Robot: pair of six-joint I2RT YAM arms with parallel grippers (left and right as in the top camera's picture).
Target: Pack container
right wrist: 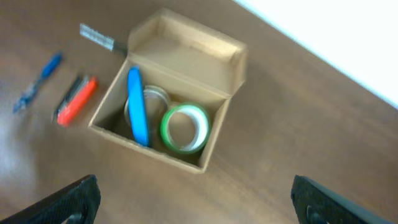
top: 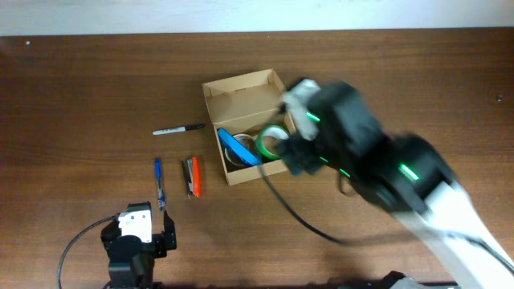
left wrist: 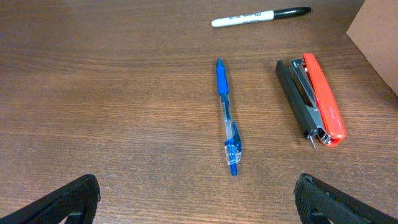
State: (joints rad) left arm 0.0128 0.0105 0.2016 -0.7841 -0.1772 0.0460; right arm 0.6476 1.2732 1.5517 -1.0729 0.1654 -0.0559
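The tan cardboard container stands open at the table's middle, its flap lid leaning back; it also shows in the right wrist view. Inside lie a green tape roll, a blue object and a grey roll. My right gripper is open and empty, hovering above the table just beside the box. My left gripper is open and empty, low near the front edge, facing a blue pen, a red-black stapler and a black marker.
On the table left of the box lie the marker, the pen and the stapler. The right arm reaches over the table from the front right, with a black cable trailing. The table's far edge meets a white wall.
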